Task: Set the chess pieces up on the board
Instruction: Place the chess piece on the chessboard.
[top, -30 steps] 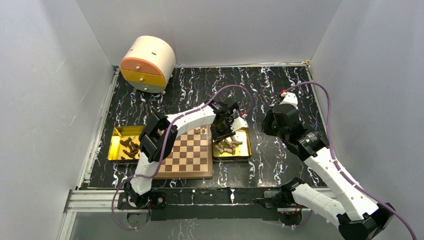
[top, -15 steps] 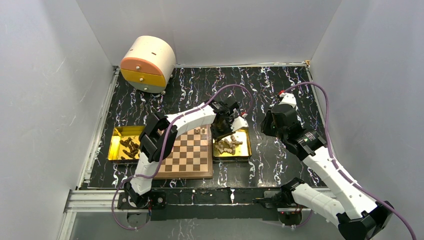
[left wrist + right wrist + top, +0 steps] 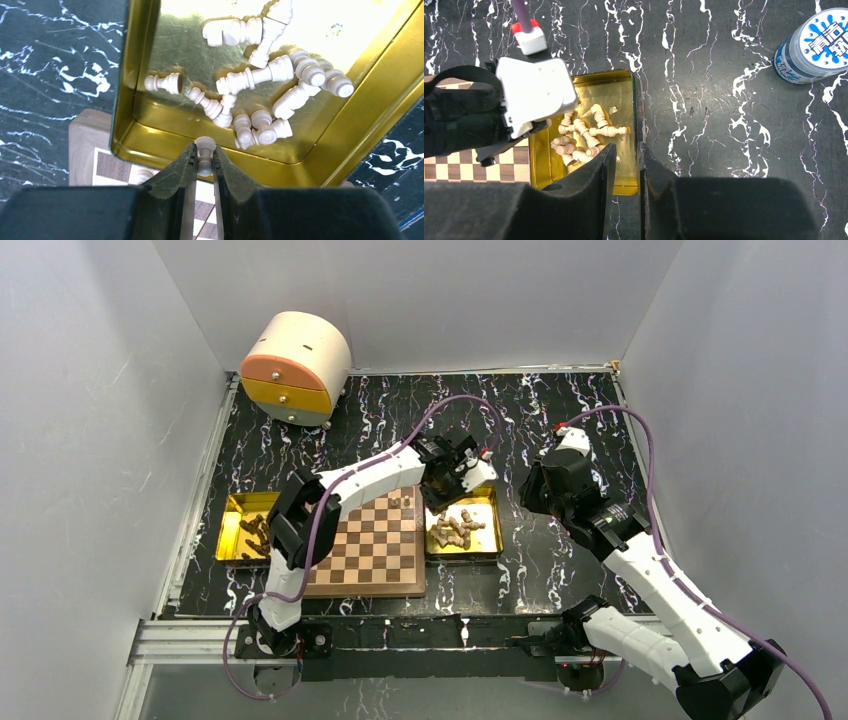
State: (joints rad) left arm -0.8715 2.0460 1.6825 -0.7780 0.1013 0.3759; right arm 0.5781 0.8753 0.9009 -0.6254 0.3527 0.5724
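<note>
Change: my left gripper (image 3: 204,156) went from part-way apart to pinched together within the last second. In the overhead view its wrist has drawn back from the pile toward the far end of the gold tray (image 3: 492,546).
Left gripper: clamped on one light pawn (image 3: 204,145), upright, gripped by the stem with its round head showing above the fingertips.
Pawn position: over the tray wall nearest the board (image 3: 370,552). It looks clear of the loose pile, though I cannot tell how far it is off the tray floor.
Chess pieces (image 3: 455,530): most of the light ones lie tumbled on their sides in that tray. Only a few stand at the board's far edge (image 3: 401,502).
Dark pieces (image 3: 257,536): heaped in the second tray (image 3: 230,508) on the board's other side.
Right gripper (image 3: 626,149): jaws a little apart with nothing between them, hovering above the gold tray's outer rim and the black table (image 3: 724,125).
Meaning: I judge the pick made, so the carry to a pawn square comes next.
Watch: the hold is narrow and the piece round, so a quick swing could twist it loose.
</note>
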